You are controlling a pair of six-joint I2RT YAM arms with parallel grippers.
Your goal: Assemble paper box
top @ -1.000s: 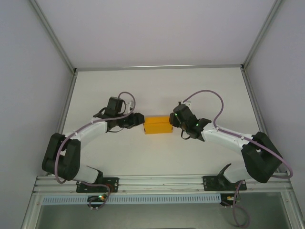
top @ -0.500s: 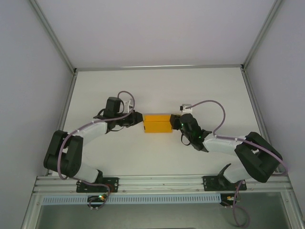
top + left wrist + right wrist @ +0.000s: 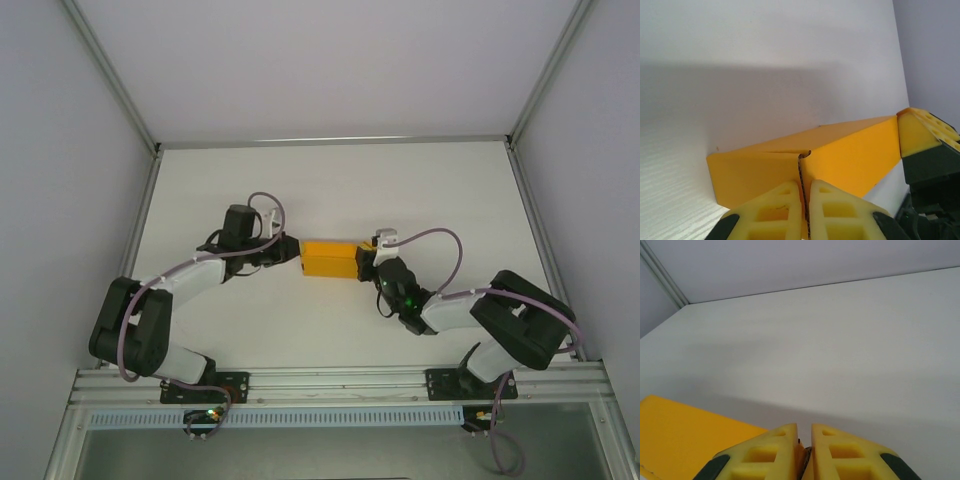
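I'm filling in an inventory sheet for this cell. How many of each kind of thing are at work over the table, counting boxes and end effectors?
paper box: 1
end effectors: 2 (left end effector, right end effector)
Total: 3

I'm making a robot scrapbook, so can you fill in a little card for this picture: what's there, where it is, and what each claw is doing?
thing: orange box, folded into a box shape
where: middle of the white table, held up above it, between the two arms
left gripper: shut, tips at the box's left end
right gripper: shut, at the box's right end, with the box's edge between its fingers
held or not: held between the two grippers
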